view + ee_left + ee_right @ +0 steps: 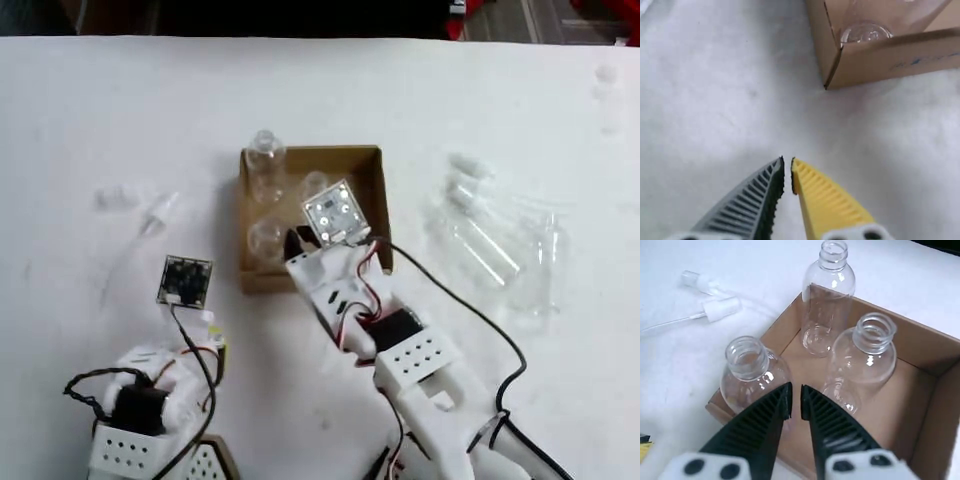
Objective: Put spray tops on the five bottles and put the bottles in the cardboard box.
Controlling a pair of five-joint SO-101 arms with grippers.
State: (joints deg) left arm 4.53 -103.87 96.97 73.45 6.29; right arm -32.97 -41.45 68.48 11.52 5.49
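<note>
Found cardboard box [362, 172] near the middle of the table [110, 90], with three clear bottles [865, 365] standing upright in it, all necks bare. Noted one of the three set hard in a corner of the box. Recorded further clear bottles [480, 240] lying on the table well apart from the box on one side; exact count not readable through the glare. Recorded two spray tops [720, 309] lying loose on the table on the opposite side of the box, close to each other, fitted to nothing.

Found right jaws poised over the box, above the gap between two of the standing bottles, drawn together to a narrow slit and clamped on nothing. Found left jaws low over bare table just beside a box corner, tips all but meeting, likewise holding nothing.

Judged capping step not yet done on any bottle seen, although three are already boxed. Judged next move to call for parting one pair of jaws and fetching a loose spray top, then threading its thin tube down a bare neck, with the other jaws steadying that bottle. Flagged light, slippery bottles as liable to tip or spin under a one-sided push
</note>
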